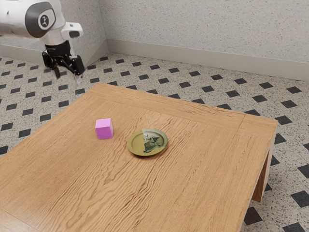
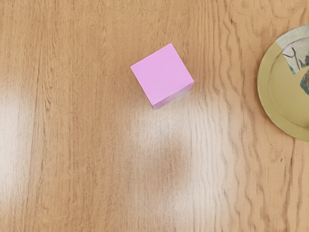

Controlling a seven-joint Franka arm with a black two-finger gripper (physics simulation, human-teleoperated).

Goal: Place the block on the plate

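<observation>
At the exterior view's left, my gripper (image 1: 68,74) hung raised, its jaws apart with nothing between them. Next came the block (image 1: 103,129), upright on the table (image 1: 193,193), just beside the plate (image 1: 147,143) but not touching it. I judged the step in hand to be the approach, the grasp not yet made. The next move called for bringing the hand over the block, turning it to square with two opposite sides, since the block sat askew to the wrist camera, then lowering before closing.

As for what I couldn't make out: at the left, the arm (image 1: 29,17) ran out of the exterior view; the block's far sides were hidden there; and the plate was cut off by the wrist view's edge, part of its rim lost to me.
</observation>
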